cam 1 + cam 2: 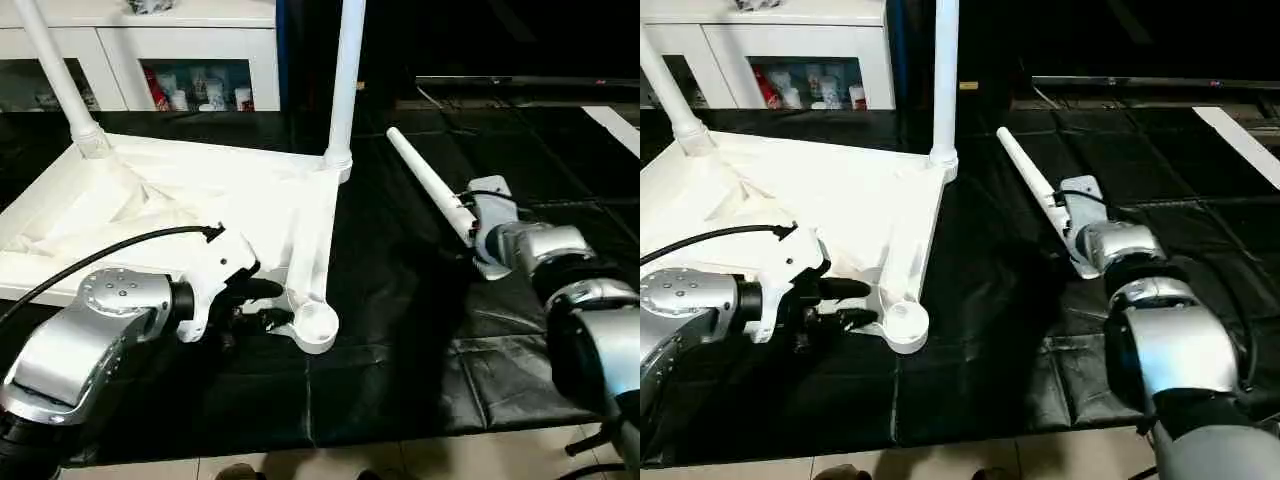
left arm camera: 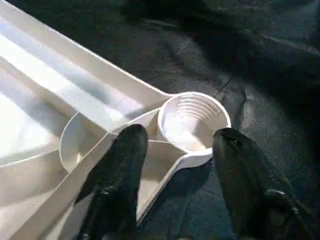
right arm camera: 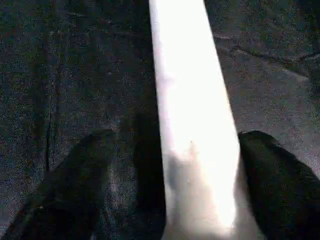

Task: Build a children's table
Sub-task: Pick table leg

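The white plastic rectangular table top [image 1: 190,200] lies upside down on the black crinkled sheet [image 1: 420,340], its ribbed underside facing up. Two long white tapered tube legs already stand in its far corner sockets: one [image 1: 345,80] upright, the other [image 1: 55,75] leaning a little. The near round corner socket [image 2: 194,122], smooth-walled with faint rings inside, is empty, so by my reading the job is about half done; at least this socket, and likely a fourth corner that the pictures cut off, has yet to be filled.

The left pincer [image 2: 177,150] sits at that empty socket with its two black fingers parted to a middling gap. One finger [image 2: 122,165] rests over the flat rib of the top beside the socket, the other [image 2: 240,165] lies just outside the socket's rim over the sheet. It grips nothing.

The right pincer [image 3: 165,190] lies well apart from the top, out on the sheet, with a third white tube leg [image 1: 430,185] running forward between its fingers. The black fingers stand wide on either side of the smooth, glossy tube; one finger [image 3: 280,175] is close against it, the other [image 3: 75,175] is clear of it, so I judge the leg straddled rather than clamped.

A white glass-door cabinet [image 1: 150,60] stands beyond the sheet.
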Controlling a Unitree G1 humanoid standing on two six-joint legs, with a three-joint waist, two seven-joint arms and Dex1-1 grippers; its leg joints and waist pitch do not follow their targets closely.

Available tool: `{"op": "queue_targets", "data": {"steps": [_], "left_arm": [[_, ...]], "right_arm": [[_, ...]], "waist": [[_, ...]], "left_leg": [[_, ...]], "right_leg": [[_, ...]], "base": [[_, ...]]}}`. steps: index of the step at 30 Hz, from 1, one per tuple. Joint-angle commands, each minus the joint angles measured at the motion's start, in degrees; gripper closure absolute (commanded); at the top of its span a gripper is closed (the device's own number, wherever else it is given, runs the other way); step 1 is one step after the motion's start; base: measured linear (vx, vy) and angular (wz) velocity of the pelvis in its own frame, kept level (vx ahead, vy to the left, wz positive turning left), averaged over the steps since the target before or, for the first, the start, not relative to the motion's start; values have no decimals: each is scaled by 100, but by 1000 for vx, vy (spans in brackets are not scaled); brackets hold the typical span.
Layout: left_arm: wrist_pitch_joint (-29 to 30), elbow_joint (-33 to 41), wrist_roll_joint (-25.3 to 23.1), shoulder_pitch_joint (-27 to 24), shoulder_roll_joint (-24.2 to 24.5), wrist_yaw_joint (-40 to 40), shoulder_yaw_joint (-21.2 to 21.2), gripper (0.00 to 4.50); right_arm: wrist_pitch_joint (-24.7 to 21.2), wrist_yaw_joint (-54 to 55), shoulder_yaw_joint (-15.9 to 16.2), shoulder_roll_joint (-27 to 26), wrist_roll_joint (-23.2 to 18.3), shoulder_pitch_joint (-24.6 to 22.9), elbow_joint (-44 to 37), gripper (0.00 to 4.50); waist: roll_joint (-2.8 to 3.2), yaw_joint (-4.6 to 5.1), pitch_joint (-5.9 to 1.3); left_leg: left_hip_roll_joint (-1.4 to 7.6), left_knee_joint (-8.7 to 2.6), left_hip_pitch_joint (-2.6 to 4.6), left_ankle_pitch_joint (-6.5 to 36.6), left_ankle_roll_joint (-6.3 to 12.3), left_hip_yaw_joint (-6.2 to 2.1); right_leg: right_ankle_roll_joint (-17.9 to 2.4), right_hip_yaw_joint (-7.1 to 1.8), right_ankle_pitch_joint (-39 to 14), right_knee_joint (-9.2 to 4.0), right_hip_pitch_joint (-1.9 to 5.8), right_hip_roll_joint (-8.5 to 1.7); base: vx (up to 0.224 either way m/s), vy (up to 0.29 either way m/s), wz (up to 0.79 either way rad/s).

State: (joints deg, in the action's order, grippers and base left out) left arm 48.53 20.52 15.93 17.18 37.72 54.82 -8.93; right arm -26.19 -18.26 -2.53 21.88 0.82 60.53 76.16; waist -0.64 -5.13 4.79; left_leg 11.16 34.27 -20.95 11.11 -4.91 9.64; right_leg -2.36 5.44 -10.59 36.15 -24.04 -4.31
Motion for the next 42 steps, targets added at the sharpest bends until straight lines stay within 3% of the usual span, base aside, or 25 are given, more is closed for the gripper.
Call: {"op": "queue_targets", "data": {"steps": [1, 11, 14, 19, 26, 33, 34, 35, 36, 37, 39, 42], "left_arm": [[19, 142, 73, 34, 67, 53, -75, 165], [92, 208, 227, 33, 130, 103, -91, 89], [81, 187, 239, 45, 123, 88, -96, 72], [51, 142, 256, 71, 124, 85, -128, 19], [42, 96, 269, 156, 57, 20, -187, 0], [-117, -32, 270, 211, -261, -289, -58, 0], [-171, -98, 287, 256, -436, -453, 37, 0], [-248, -270, 307, 397, -836, -824, 213, 0], [-248, -270, 307, 397, -836, -824, 213, 0], [-243, -396, 346, 513, -1131, -1088, 343, 0], [-264, -540, 416, 674, -1509, -1412, 512, 0], [-325, -683, 480, 836, -1843, -1686, 650, 0]], "right_arm": [[-213, -230, -31, 73, 27, 39, 135, 81], [-471, -763, 90, 148, 188, -33, 191, 164], [-492, -813, 109, 164, 222, -63, 192, 175], [-480, -919, 126, 175, 293, -117, 186, 236], [-462, -952, -265, 225, -16, -203, 150, 258], [-420, -838, -902, 278, -579, -227, 93, 259], [-275, -828, -1223, 278, -881, -207, 37, 259], [201, -837, -1854, 232, -1466, -206, -136, 259], [201, -837, -1854, 232, -1466, -206, -136, 260], [714, -1161, -2425, 128, -2049, -261, -344, 260], [998, -1849, -2643, -36, -2387, -405, -714, 260], [853, -2253, -2821, -189, -2686, -525, -1049, 261]], "waist": [[24, -23, -423], [9, -40, -418], [5, -42, -427], [10, -47, -439], [-13, -45, -454], [-21, -42, -471], [-43, -39, -478], [-52, -36, -485], [-52, -36, -485], [-24, -49, -501], [-36, -52, -505], [-38, -58, -518]], "left_leg": [[145, -326, -18, 620, 128, -4], [161, -323, -10, 823, 63, -3], [164, -321, -9, 778, 54, -4], [161, -312, -19, 696, 63, -3], [159, -303, -14, 678, 63, 2], [154, -293, -25, 624, 91, 4], [148, -285, -18, 657, 109, 15], [149, -281, -23, 675, 132, 30], [149, -281, -23, 675, 132, 30], [151, -271, -25, 668, 180, 22], [154, -266, -40, 669, 281, 15], [153, -255, -37, 452, 450, 10]], "right_leg": [[-1337, -319, -827, -355, 398, -359], [-1269, -311, -1286, -402, 388, -383], [-1255, -311, -1239, -393, 390, -381], [-1282, -309, -1116, -377, 399, -377], [-1275, -308, -1067, -370, 410, -374], [-1288, -301, -954, -362, 419, -368], [-1262, -309, -956, -381, 426, -373], [-1261, -320, -911, -390, 430, -378], [-1261, -320, -911, -390, 430, -378], [-1277, -308, -854, -378, 415, -380], [-1260, -292, -809, -379, 441, -378], [-1358, -280, -578, -360, 441, -357]], "base": [[0, 0, 0], [0, 0, 0], [0, 0, 0], [0, 0, 0], [0, 0, 0], [0, 0, 0], [0, 0, 0], [0, 0, 0], [0, 0, 0], [0, 0, 0], [0, 0, 0], [0, 0, 0]]}}
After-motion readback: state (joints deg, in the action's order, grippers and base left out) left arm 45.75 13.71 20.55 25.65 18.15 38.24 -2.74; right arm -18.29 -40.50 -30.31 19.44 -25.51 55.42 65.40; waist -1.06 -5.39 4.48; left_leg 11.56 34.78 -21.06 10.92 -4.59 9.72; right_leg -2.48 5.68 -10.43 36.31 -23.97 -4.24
